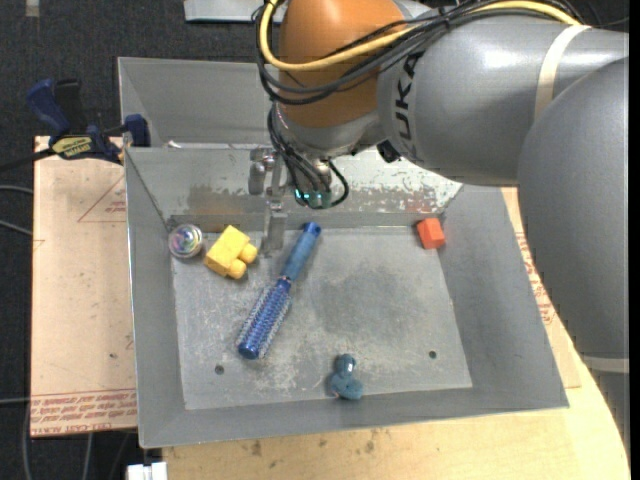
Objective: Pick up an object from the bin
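One blue brush lies diagonally, handle pointing up-right beside the gripper, whose opening cannot be told

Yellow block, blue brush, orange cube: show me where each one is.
Yellow block (231,252), camera view, top face.
Blue brush (281,288), camera view, where handle meets bristles.
Orange cube (430,232), camera view, top face.

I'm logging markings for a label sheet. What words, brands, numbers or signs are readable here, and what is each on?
"UKA": on the grey arm, next to its orange cover; cables cross the start of the word.
No lettering can be read on the yellow block, the blue brush, the orange block or the blue lump.
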